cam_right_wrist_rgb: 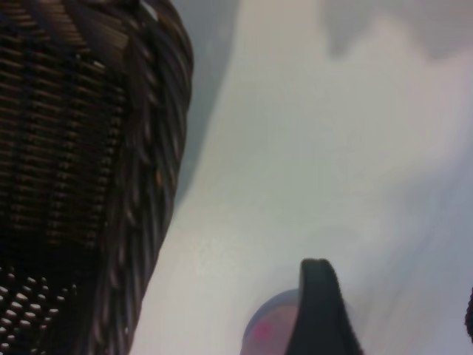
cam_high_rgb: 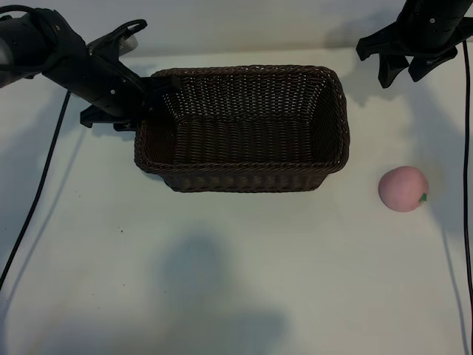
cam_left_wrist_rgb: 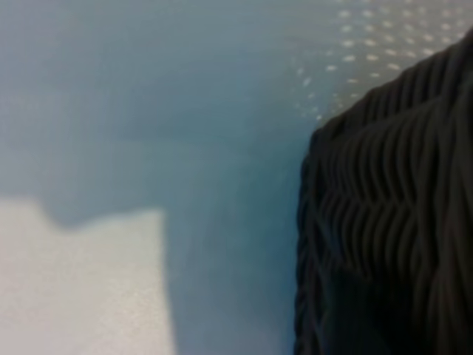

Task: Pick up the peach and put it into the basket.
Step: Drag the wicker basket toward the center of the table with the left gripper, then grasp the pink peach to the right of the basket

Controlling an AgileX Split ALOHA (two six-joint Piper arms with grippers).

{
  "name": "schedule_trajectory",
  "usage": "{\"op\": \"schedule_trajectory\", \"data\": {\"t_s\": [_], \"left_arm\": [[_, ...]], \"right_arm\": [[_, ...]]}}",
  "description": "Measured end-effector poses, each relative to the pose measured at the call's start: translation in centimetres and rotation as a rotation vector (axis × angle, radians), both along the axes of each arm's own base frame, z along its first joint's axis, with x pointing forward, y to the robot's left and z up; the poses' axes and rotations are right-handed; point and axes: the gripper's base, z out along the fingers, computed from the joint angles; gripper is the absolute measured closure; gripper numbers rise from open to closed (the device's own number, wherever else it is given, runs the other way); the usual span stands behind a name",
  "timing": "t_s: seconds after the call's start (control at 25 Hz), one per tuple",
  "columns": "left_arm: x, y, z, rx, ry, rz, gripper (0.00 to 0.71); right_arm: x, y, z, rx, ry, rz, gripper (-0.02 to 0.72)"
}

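Observation:
The pale-pink peach lies on the white table, to the right of the dark-brown wicker basket and apart from it. The basket holds nothing. My right gripper hangs open above the table's back right corner, well behind the peach and empty. In the right wrist view a black fingertip covers part of the peach, with the basket's wall beside it. My left gripper is at the basket's back left corner, against the rim. The left wrist view shows only the basket's weave and table.
Black cables trail down the table's left side and along its right edge. Bare white table stretches in front of the basket and around the peach.

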Motion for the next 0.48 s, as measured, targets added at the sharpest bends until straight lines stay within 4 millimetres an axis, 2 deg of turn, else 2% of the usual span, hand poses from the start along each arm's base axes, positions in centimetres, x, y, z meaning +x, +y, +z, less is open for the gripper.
{"op": "schedule_trajectory", "data": {"t_s": [0.12,0.2,0.28,0.48], "left_arm": [[-0.2,0.0,0.7,-0.003,-0.004,0.004,0.117],[-0.4,0.2,1.9,0.011,-0.024,0.002,0.052],[-0.8,0.4,3.3,0.036,-0.046,-0.001,0.033],[-2.4,1.4,8.0,0.116,-0.117,-0.004,0.04]], "right_arm": [[0.0,0.0,0.0,0.0,0.0,0.0,0.238],[0.0,0.0,0.0,0.0,0.0,0.0,0.238],[0.0,0.0,0.0,0.0,0.0,0.0,0.238],[0.0,0.0,0.0,0.0,0.0,0.0,0.238]]}}
